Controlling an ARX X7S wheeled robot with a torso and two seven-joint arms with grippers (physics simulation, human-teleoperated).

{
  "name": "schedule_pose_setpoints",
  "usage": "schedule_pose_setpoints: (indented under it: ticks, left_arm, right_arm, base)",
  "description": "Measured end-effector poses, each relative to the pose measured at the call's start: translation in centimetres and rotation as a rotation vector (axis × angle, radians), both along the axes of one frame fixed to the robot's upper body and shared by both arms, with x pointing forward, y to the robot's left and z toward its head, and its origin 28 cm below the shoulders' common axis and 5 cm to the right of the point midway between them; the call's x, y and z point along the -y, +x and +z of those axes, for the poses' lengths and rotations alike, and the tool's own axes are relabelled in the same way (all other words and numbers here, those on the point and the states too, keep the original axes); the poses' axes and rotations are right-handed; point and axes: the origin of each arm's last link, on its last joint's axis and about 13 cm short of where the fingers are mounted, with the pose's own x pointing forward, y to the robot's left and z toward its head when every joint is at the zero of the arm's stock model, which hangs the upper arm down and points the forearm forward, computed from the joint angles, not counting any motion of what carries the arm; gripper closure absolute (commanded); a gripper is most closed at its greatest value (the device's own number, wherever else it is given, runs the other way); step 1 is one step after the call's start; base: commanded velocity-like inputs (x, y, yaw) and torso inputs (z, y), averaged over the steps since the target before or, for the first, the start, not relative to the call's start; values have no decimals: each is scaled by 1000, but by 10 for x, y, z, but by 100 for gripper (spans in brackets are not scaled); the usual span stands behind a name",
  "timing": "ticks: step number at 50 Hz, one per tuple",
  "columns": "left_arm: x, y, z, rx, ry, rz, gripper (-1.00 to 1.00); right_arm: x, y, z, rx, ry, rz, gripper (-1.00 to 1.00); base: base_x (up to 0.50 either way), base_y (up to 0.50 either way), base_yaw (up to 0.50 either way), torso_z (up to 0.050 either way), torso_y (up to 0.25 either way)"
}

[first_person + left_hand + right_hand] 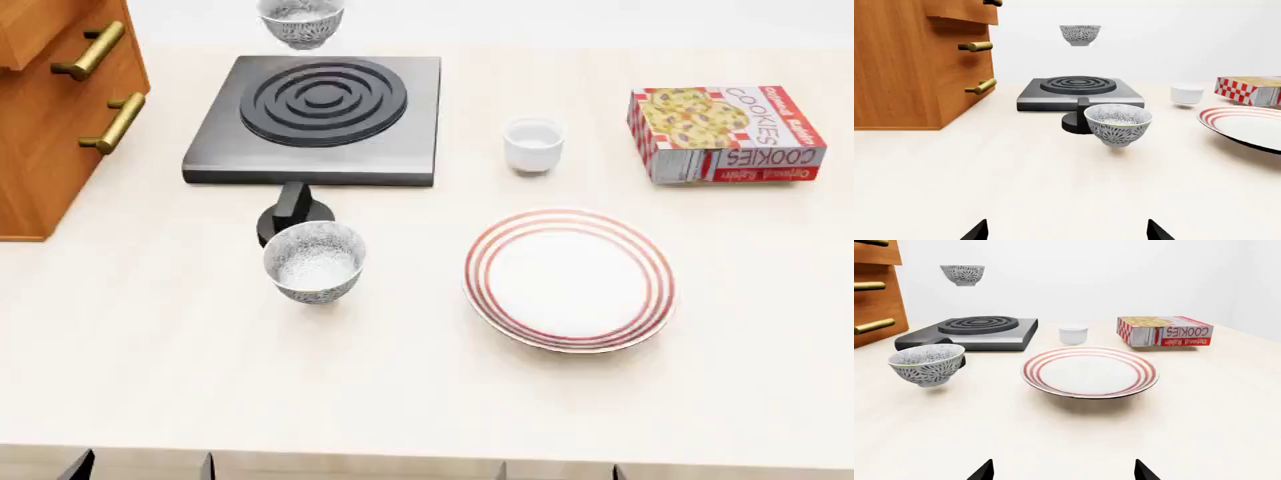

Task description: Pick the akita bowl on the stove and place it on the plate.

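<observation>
One speckled akita bowl (pixel 302 20) hangs in the air above the far side of the stove (pixel 320 110), touching nothing; the left wrist view shows this bowl (pixel 1079 35) well above the rings. A look-alike bowl (pixel 315 262) stands on the table just in front of the stove's black knob (pixel 294 215). To the right of it lies the red-ringed plate (pixel 567 280), with nothing on it. My left gripper (pixel 1067 232) is open near the table's front edge, facing the near bowl (pixel 1117 124). The right gripper (pixel 1062 471) is open too, facing the plate (pixel 1087 375).
A wooden cabinet (pixel 54 100) with brass handles stands at the left, beside the stove. A small white cup (pixel 533 143) sits right of the stove, and a cookies box (pixel 727 133) lies at the back right. The table's front edge runs just ahead of both grippers.
</observation>
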Motion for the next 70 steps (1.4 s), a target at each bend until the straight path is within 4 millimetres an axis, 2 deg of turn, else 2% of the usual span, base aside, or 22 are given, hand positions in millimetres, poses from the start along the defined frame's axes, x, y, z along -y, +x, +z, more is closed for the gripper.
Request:
schedule_pose_setpoints:
  ticks: [38,46,49,54,62,70]
  left_arm:
    - [1,-2,-5,14,38,-12,-100]
    - [1,-2,-6,13,49,-15,-100]
    - [1,-2,-7,13,53,-16,-100]
    - [1,-2,-7,14,57,-15,-100]
    - [1,-3,-7,16,59,-13,-100]
    - [1,-2,-8,17,61,-10,-100]
  right_arm:
    - [-1,0,-1,-3,17,12,-100]
    - [-2,1,3,-13,21,21,-100]
    - [-5,5,15,0,17,27,-100]
    - [-13,22,51,43,13,30,-100]
    - [-20,54,133,130,52,5,-100]
    - [-6,69,220,186,121,-37,-100]
  base:
    - [0,0,0,0,0]
    - [0,0,0,0,0]
    - [0,0,0,0,0]
    - [0,0,0,0,0]
    - [0,0,0,0,0]
    - [0,0,0,0,0]
